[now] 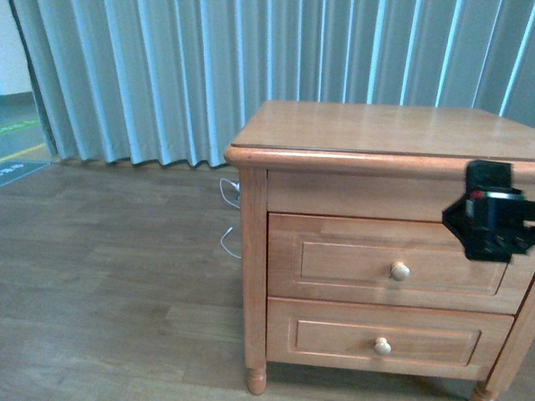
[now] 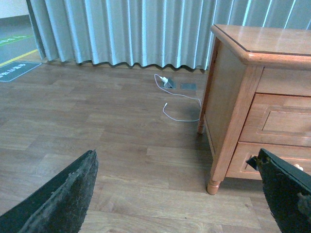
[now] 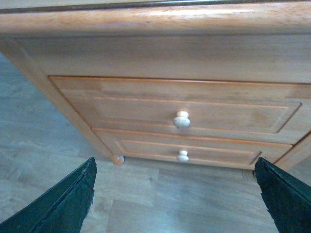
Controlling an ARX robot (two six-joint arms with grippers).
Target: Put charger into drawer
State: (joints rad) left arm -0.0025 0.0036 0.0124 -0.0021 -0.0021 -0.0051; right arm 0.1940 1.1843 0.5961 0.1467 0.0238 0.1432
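The upper, wide light-brown wooden drawer is seen fully closed, flush within the front of the cabinet. Its recessed panel front is fitted with one round pale wooden knob, set centrally. It is located directly above a similar lower drawer.

A furnished room with the look of a bedroom or staged living space — a light-brown wooden nightstand with two knobbed drawers stands on grey wood-plank flooring. Pale blue-grey pleated curtains hang floor-length along the back wall. Thin white cables trail across the floor beside the cabinet — and at far left, floor markings suggest a corridor beyond.
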